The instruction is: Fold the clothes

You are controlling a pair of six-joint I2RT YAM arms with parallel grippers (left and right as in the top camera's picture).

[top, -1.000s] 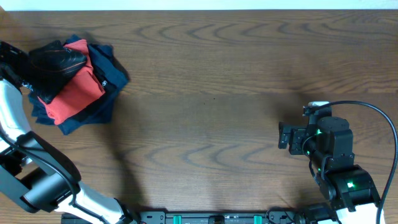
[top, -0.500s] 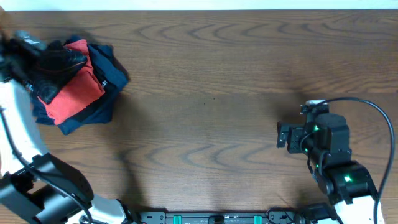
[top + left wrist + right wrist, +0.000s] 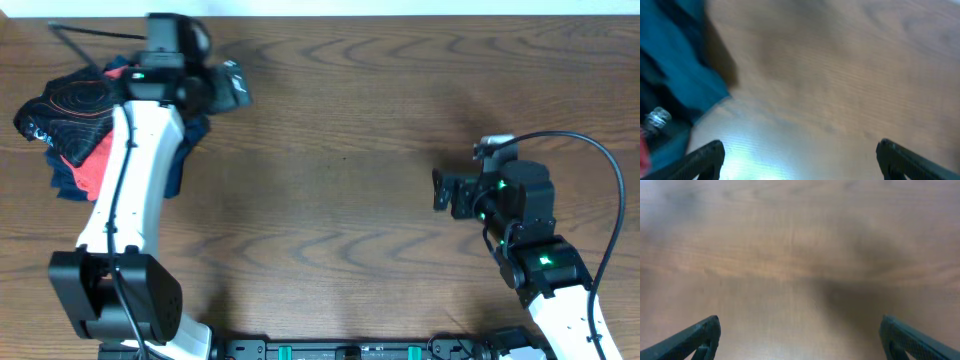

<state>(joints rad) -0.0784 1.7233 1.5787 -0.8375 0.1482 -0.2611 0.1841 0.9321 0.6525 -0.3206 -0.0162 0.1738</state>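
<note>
A: Now, where is the jersey found?
B: It is seen crumpled at the far left of the table, draped on a pile made of a red garment and navy garments. Nothing is held. The left gripper is spread wide over bare wood just beside the pile. The right gripper is likewise spread, well apart over the right half.
A: How is the pick best done?
B: Only the black patterned cloth should be pinched, at an edge or shoulder, so that the red and navy pieces are not dragged along. It is then best carried to the bare middle and laid flat before any fold is made.
</note>
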